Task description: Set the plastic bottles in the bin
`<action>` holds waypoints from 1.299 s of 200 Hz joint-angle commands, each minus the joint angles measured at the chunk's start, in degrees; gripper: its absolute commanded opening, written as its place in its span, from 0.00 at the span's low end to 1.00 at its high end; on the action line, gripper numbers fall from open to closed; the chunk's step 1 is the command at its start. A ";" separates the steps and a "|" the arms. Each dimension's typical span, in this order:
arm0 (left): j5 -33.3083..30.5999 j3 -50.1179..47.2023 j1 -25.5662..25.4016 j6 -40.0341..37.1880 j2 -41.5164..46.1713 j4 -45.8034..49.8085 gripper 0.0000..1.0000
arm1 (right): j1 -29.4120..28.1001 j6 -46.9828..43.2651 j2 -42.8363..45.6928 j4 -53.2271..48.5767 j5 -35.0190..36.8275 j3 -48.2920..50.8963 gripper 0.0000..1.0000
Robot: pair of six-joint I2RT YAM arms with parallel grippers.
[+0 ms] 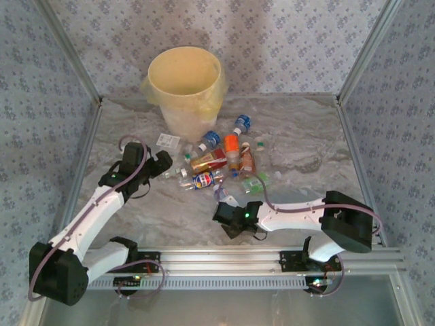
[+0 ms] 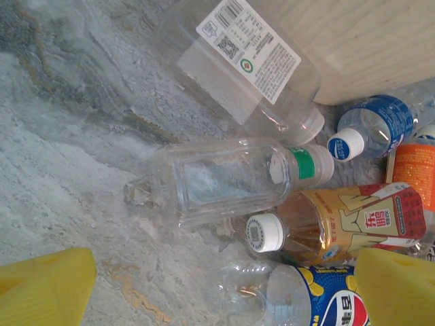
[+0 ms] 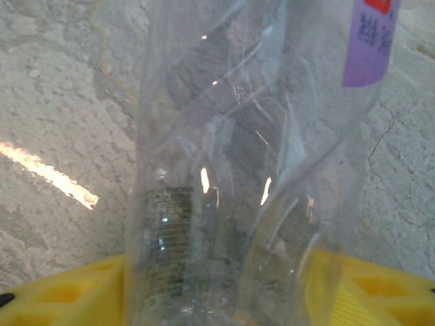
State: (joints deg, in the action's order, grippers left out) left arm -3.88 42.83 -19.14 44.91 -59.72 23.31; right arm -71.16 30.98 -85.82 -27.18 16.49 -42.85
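Cream-yellow bin [image 1: 185, 75], grey marbled table [image 1: 306, 136], blue-grey flower-patterned walls [image 1: 285, 41].
Plastic bottles [image 1: 208, 161] show orange, blue, red-gold and green labels; the near-right clear bottle [image 3: 245, 170] bears a purple label.

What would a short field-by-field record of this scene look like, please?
bin: upright, bag-lined, at the far side of the table
bottles: lying in a heap on the table, just in front of the bin
left pincer: open and empty at the heap's left edge, facing a green-banded bottle
right pincer: closing on a clear bottle at the heap's near edge
status: heap not yet binned
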 commanded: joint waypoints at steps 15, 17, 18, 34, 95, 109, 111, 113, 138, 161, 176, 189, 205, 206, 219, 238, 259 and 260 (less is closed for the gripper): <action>5.08 -0.17 -0.29 -3.12 0.60 -3.70 0.98 | 0.08 -0.78 3.30 1.42 -0.46 1.35 0.57; 5.13 -0.06 -0.29 -3.24 0.65 -3.73 0.98 | 0.06 -0.82 3.56 1.49 -0.31 1.43 0.57; 5.12 -0.04 -0.33 -3.33 0.70 -3.72 0.98 | 0.05 -0.87 3.69 1.55 -0.23 1.44 0.57; 4.77 0.18 -0.24 -3.46 1.63 -3.99 0.98 | 0.14 -1.76 6.28 2.37 0.46 2.13 0.55; 10.32 -0.10 -0.46 -4.66 2.95 -10.21 0.98 | 7.03 -11.20 17.70 11.67 -3.52 5.68 0.47; 11.65 -0.03 -0.68 -4.66 2.51 -11.93 0.98 | 11.17 -12.08 20.00 18.34 -7.43 7.05 0.47; 11.86 -0.03 -0.69 -4.65 2.46 -12.16 0.98 | 11.86 -12.08 20.24 19.81 -8.03 7.29 0.47; 12.23 -0.03 -0.72 -4.70 2.39 -12.50 0.98 | 12.36 -12.09 20.49 20.79 -8.97 7.53 0.47; 20.03 -0.24 -0.90 -3.66 1.25 -19.06 0.98 | 19.38 -11.29 22.19 35.46 -16.64 10.85 0.47; 27.60 -1.41 -1.12 -0.13 -0.36 -29.13 0.98 | 23.45 -12.23 21.50 43.79 -19.80 12.09 0.48; 31.54 -1.66 -1.59 2.23 -2.30 -35.41 0.98 | 25.14 -13.42 20.92 46.08 -22.53 11.59 0.47; 34.25 -0.69 -2.71 2.70 -4.41 -38.67 0.98 | 26.26 -14.08 20.63 47.73 -25.89 11.18 0.48; 36.93 1.99 -4.39 1.46 -7.41 -39.24 0.98 | 27.51 -14.20 20.39 47.21 -30.83 10.03 0.48; 37.10 2.17 -4.45 1.39 -7.64 -39.27 0.98 | 27.58 -14.15 20.37 47.17 -31.09 9.96 0.48; 38.27 4.36 -6.10 0.57 -9.72 -39.62 0.98 | 28.49 -12.87 20.28 47.37 -34.39 9.50 0.48; 39.32 7.29 -8.73 -1.10 -12.02 -39.83 0.98 | 29.24 -12.16 20.37 47.00 -37.63 8.63 0.47; 39.20 10.39 -11.06 -2.78 -14.28 -38.51 0.98 | 29.37 -12.98 20.43 45.42 -39.49 7.05 0.47; 39.12 10.50 -11.12 -2.79 -14.37 -38.34 0.98 | 29.39 -13.06 20.43 45.39 -39.50 6.93 0.47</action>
State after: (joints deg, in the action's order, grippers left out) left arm 32.38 48.66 -28.29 44.84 -72.69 -12.67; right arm -42.13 18.57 -65.21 17.45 -17.26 -32.64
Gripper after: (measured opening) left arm 0.979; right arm 0.483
